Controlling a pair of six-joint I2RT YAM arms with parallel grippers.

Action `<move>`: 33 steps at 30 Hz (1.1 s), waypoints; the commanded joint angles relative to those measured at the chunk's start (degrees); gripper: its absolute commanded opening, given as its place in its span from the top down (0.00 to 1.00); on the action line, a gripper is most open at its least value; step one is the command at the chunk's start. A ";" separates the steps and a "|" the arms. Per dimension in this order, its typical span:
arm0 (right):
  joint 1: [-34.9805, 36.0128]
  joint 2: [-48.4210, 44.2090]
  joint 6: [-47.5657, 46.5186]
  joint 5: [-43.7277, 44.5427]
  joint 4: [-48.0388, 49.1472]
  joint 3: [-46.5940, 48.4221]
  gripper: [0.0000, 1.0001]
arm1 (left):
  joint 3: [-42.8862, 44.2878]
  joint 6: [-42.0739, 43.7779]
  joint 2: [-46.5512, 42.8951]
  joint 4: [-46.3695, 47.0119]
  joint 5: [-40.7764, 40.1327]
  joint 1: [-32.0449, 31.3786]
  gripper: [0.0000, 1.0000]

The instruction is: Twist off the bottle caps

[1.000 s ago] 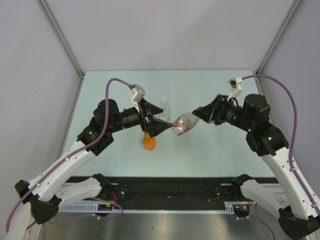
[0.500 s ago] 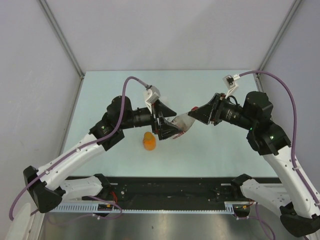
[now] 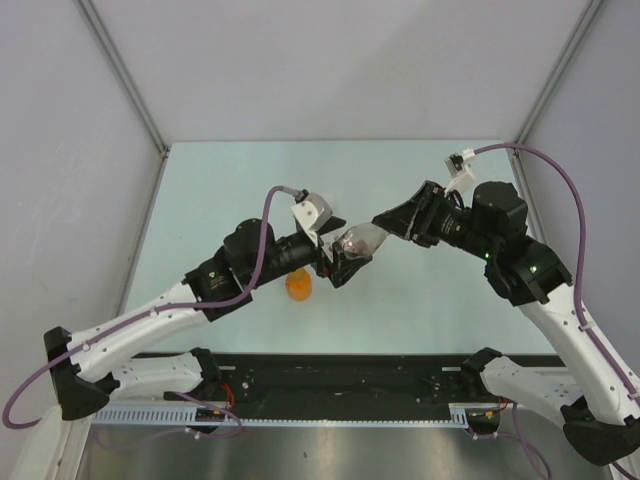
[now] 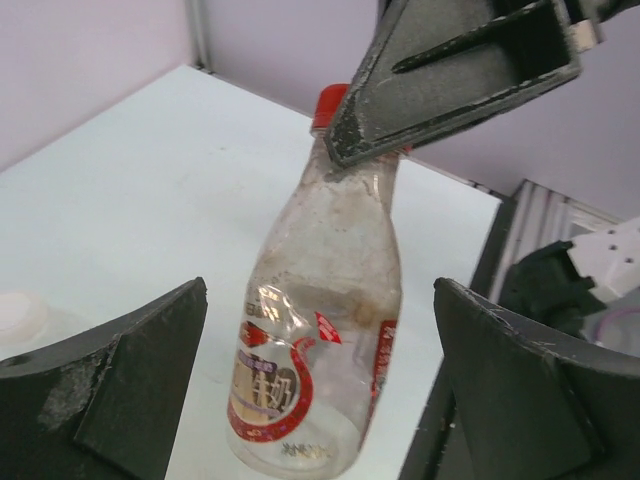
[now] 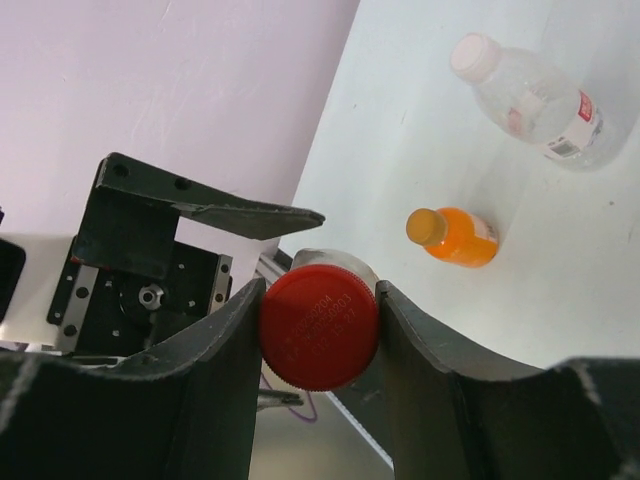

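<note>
A clear bottle with a red-and-gold label (image 4: 320,330) hangs tilted above the table, held only by its red cap (image 5: 320,325). My right gripper (image 5: 320,292) is shut on that cap, one finger on each side. My left gripper (image 4: 320,400) is open, its fingers standing wide to either side of the bottle's lower body without touching it. In the top view the bottle (image 3: 356,241) spans between the left gripper (image 3: 338,260) and the right gripper (image 3: 380,222). The squat orange bottle (image 5: 455,235) with its orange cap (image 5: 425,226) stands on the table.
A clear bottle with a white cap (image 5: 530,100) stands on the table beyond the orange bottle (image 3: 298,285). A white round cap (image 4: 15,315) shows at the left edge of the left wrist view. The table's black front rail (image 3: 340,375) runs along the near edge.
My left arm has swung right and brought its open jaws around the bottle's lower body. My right gripper, still shut on the red cap, has shifted slightly left with the bottle.
</note>
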 commanded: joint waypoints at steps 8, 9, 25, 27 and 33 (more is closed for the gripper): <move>6.00 0.58 4.75 5.83 0.36 5.50 1.00 | -0.87 5.57 1.60 2.49 -13.47 -3.04 0.00; 6.18 0.67 4.75 5.74 0.45 5.68 1.00 | -0.78 5.66 1.95 2.41 -13.38 -3.12 0.00; 7.41 0.58 4.93 4.25 -0.43 6.38 1.00 | -2.09 7.07 1.25 3.46 -4.70 -3.21 0.37; 7.49 0.67 5.02 3.90 -0.26 6.38 1.00 | -2.62 7.07 0.81 4.16 -3.89 -3.13 0.41; 7.14 0.32 5.19 2.93 0.09 6.38 1.00 | -4.64 8.74 -1.12 5.74 0.23 -3.13 0.70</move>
